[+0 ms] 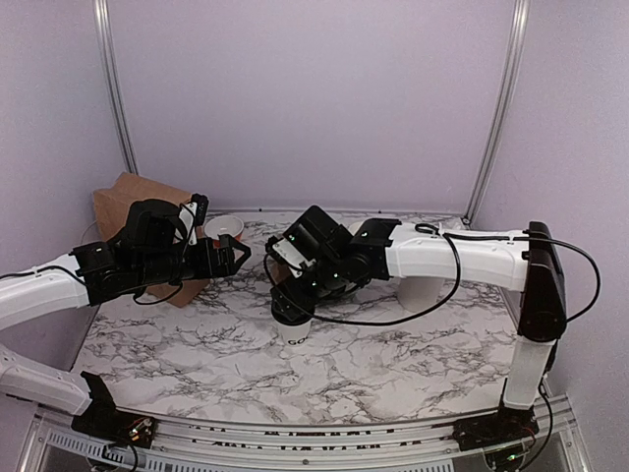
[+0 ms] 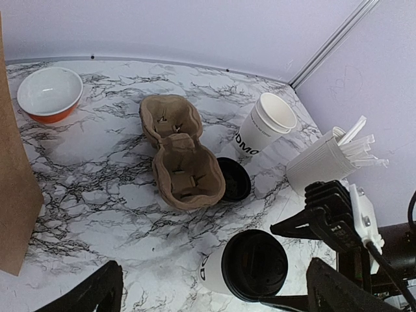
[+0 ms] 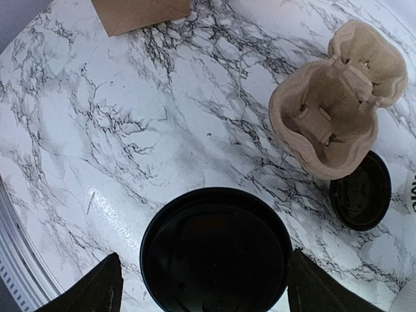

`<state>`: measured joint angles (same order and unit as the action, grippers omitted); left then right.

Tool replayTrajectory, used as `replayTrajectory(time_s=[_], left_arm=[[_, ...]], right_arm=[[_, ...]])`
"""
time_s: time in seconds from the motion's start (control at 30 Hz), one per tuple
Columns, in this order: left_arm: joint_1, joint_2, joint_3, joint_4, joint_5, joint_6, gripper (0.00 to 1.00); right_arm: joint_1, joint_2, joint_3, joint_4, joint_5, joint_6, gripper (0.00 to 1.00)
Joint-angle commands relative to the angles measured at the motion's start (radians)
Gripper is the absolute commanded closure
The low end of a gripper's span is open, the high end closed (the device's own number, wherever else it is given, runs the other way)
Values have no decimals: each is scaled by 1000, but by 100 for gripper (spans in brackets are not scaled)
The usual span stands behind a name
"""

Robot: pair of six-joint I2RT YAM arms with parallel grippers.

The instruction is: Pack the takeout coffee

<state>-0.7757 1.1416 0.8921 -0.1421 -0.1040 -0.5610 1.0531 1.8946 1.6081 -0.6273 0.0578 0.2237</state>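
Note:
The takeout coffee (image 1: 298, 332), a white paper cup with dark lettering and a black lid (image 3: 216, 250), stands on the marble table near the middle. It also shows in the left wrist view (image 2: 216, 270). My right gripper (image 1: 292, 307) is right above it, jaws open and straddling the lid. In the right wrist view the right finger is at the lid's rim and the left finger stands a little off. My left gripper (image 1: 236, 258) is open and empty, hovering left of the cup beside the paper bag.
A brown pulp cup carrier (image 2: 179, 153) lies behind the cup, with a loose black lid (image 2: 234, 179) beside it. Stacked lidless cups (image 2: 266, 123), a white cylinder of utensils (image 2: 322, 162), an orange bowl (image 2: 51, 94) and a brown paper bag (image 1: 138, 211) stand around.

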Motion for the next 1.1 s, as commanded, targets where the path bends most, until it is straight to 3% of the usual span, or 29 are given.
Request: replayTrajectory(time_s=[0.0,0.6,1.07], left_arm=[[6,-3,-4,-20,6,1,1],[6,35,13,-24,25,-8,1],[6,31,5,-23,28,-13,1]], right_arm=[[7,23,41,-39,30,21,16],[19,51,34,-57,46,77,22],[28,77,50,-96,79,105,22]])
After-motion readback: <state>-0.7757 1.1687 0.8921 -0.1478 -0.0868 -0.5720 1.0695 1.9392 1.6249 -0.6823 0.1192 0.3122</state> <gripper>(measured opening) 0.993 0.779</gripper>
